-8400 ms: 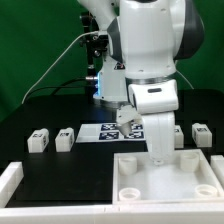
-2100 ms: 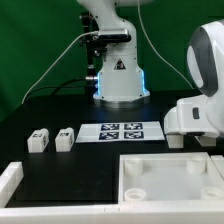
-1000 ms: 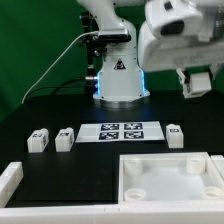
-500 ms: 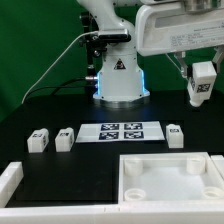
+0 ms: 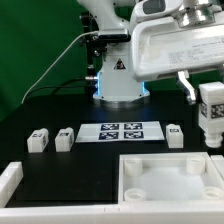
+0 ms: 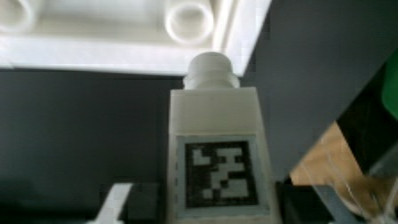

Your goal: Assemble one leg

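My gripper [image 5: 208, 95] is shut on one leg [image 5: 211, 114], a stubby white piece with a black-and-white tag. It holds the leg upright in the air at the exterior view's right, above the far right corner of the white tray [image 5: 136, 186]. In the wrist view the held leg [image 6: 217, 150] fills the middle, its round peg pointing toward the tray [image 6: 107, 40] and its round sockets. Three more legs stand on the black table: two at the exterior view's left [image 5: 38, 141] [image 5: 65, 138] and one at its right [image 5: 176, 135].
The marker board [image 5: 122, 131] lies between the loose legs. A white rimmed piece [image 5: 10, 182] sits at the front left. The robot base [image 5: 118, 75] stands at the back, with a green backdrop behind it.
My gripper has come up and to the right, from low over the tray's middle to above the tray's right end, and now has the leg in it. The legs on the table have not moved.
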Controlling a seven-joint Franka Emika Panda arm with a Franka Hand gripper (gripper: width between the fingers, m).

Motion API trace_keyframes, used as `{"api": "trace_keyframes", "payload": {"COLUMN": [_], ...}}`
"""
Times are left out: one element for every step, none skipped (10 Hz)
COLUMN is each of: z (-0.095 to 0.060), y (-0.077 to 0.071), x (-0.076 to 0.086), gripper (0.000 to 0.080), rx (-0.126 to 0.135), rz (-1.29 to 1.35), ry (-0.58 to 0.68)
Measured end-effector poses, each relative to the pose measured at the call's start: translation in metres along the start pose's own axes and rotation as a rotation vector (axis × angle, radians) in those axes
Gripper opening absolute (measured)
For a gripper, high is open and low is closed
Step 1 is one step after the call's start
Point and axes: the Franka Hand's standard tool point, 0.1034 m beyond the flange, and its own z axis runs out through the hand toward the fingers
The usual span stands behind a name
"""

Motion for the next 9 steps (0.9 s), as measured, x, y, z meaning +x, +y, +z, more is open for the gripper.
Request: {"api": "trace_keyframes", "payload": {"z": [0.004, 0.011, 0.008, 0.009, 0.017, 0.026, 0.035, 0.044, 0.051], "y": [0.002, 0.002, 0.002, 0.004, 0.009, 0.014, 0.015, 0.012, 0.009], "x": [-0.011, -0.024, -0.017, -0.019, -0.02, 0.001, 0.016, 0.013, 0.005], "gripper": [0.0294, 0.0294, 0.0294, 0.0294, 0.0294, 0.0294, 0.0294, 0.0294, 0.0294], "rx": [-0.003, -0.002, -0.003, -0.005, -0.007, -0.009, -0.007, -0.003, 0.0], "rz": [-0.005, 0.0, -0.001, -0.004, -0.008, -0.002, 0.002, 0.003, 0.002], "ry": [0.048, -0.038, -0.017, -0.018, -0.08, -0.101, -0.08, -0.076, -0.082]}}
